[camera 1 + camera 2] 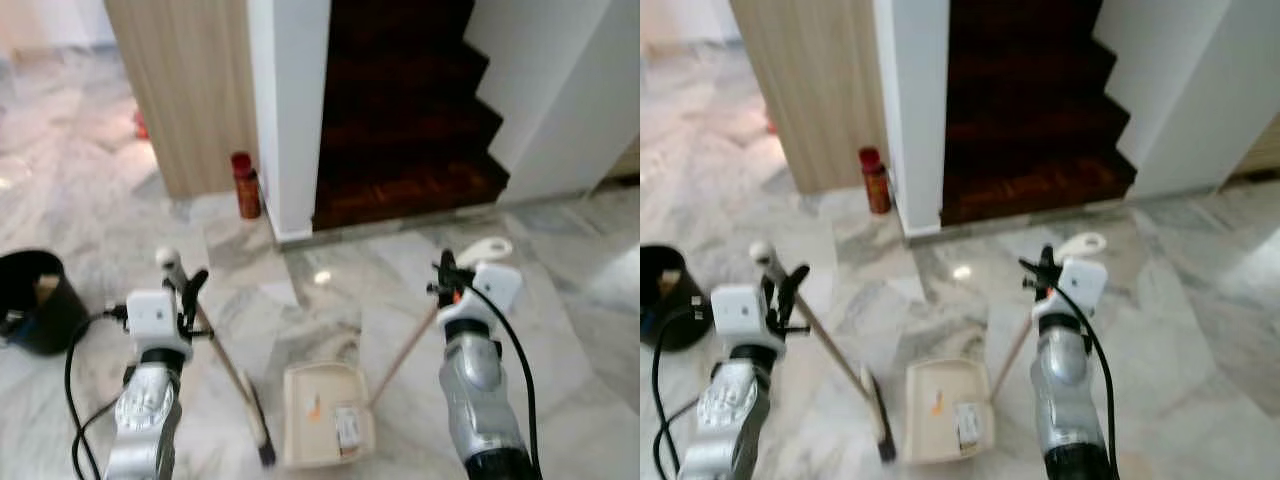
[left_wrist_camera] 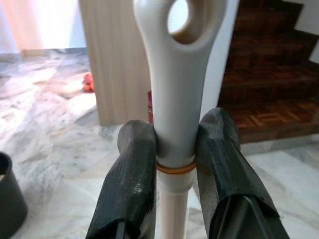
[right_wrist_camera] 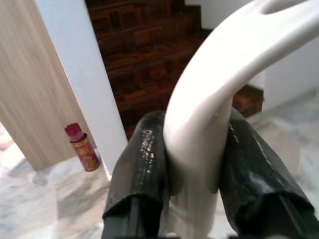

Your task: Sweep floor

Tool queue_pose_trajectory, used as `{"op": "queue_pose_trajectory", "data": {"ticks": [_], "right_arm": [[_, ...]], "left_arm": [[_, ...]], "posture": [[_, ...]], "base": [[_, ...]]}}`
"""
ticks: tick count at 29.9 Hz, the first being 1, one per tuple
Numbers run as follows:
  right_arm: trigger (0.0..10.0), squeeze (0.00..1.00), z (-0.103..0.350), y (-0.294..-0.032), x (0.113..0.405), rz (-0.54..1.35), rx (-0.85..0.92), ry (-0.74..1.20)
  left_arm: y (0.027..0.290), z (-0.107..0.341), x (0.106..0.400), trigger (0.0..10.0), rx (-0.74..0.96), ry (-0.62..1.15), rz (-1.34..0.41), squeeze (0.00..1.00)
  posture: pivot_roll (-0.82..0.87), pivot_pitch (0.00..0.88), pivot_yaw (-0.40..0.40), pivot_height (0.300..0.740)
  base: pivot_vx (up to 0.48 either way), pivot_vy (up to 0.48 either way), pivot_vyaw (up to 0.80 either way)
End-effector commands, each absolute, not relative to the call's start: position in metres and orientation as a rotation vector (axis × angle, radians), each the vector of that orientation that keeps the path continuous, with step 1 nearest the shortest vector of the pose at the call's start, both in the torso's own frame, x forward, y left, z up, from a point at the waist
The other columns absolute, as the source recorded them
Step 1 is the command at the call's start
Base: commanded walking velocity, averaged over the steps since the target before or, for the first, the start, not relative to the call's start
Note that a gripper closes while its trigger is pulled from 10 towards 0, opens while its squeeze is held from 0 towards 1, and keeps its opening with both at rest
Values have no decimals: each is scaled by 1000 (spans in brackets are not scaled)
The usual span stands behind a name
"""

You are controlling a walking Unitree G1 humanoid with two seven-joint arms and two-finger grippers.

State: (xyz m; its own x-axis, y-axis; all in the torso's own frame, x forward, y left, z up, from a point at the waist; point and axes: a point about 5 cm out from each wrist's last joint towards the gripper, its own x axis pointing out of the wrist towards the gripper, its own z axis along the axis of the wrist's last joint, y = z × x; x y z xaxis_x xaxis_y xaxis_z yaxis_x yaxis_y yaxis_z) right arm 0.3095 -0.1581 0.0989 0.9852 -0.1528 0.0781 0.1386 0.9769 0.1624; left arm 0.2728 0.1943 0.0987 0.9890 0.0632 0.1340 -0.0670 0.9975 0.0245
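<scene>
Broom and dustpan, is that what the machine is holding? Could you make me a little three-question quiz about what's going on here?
1. True or false: the left gripper is shut on the broom handle.
2. Which tool does the right gripper hold? A) the red bottle B) the dustpan handle C) the black bucket
3. Fill in: the broom head rests on the marble floor just to the robot's ____ of the dustpan.

Key
1. True: both black fingers clamp the pale grip.
2. B: the dustpan handle; the red bottle stands by the white pillar, and the black bucket sits off to the left.
3. left
</scene>
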Motion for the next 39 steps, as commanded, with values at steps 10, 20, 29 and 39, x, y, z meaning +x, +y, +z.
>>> {"op": "queue_pose_trajectory", "data": {"ticks": [10, 20, 29, 39], "right_arm": [[10000, 0, 113, -157, 311, -115, 156, -154], [10000, 0, 112, -156, 311, -102, 171, -145], [10000, 0, 111, -154, 311, -95, 182, -137], [10000, 0, 110, -154, 311, -95, 174, -134]], "left_arm": [[190, 111, 275, 10000, 42, -185, 48, 0], [190, 111, 274, 10000, 43, -185, 48, 0], [192, 111, 272, 10000, 49, -182, 51, 0], [191, 111, 272, 10000, 48, -184, 48, 0]], "posture": [[96, 80, -21, 740], [96, 87, -22, 740], [100, 79, -21, 740], [95, 55, -17, 740]], "base": [[0, 300, 134], [0, 302, 0], [0, 303, 0], [0, 301, 0]]}}
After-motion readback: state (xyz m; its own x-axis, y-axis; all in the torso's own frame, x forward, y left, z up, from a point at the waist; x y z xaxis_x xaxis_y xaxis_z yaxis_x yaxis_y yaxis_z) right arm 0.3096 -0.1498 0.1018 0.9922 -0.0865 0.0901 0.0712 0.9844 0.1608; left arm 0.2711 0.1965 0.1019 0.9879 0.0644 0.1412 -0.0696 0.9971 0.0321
